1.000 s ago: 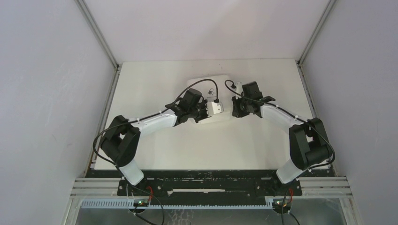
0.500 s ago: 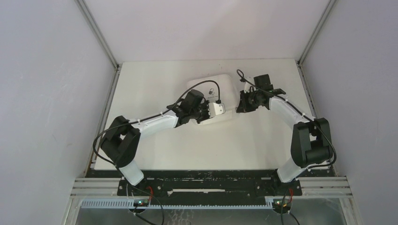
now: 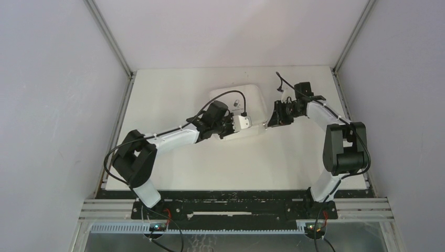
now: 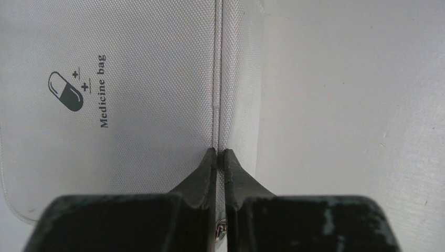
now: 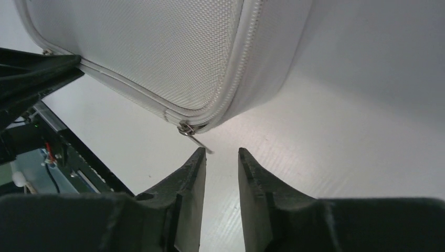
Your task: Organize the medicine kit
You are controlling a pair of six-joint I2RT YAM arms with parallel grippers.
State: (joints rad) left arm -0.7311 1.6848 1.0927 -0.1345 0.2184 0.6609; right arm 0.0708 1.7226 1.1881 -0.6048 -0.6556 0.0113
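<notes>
The medicine kit (image 3: 245,97) is a white zipped soft case lying shut at the back centre of the table, with its pill logo (image 4: 67,91) facing up. My left gripper (image 3: 253,125) (image 4: 220,153) is shut on the raised seam along the kit's near edge, and fabric shows between its fingers. To the kit's right, my right gripper (image 3: 271,123) (image 5: 221,151) stands narrowly open with nothing in it. The metal zipper pull (image 5: 193,135) hangs at the kit's corner (image 5: 210,113), just beyond the right gripper's fingertips (image 5: 201,153) and apart from them.
The white table (image 3: 210,168) is boxed in by pale walls on the left, right and back. A black rail (image 3: 236,195) carrying both arm bases runs along the near edge. The left arm's cable (image 3: 220,97) loops over the kit.
My right arm has shifted slightly, still by the kit's corner, and its jaws have parted. The left arm keeps its grip, and the kit has stayed in place.
</notes>
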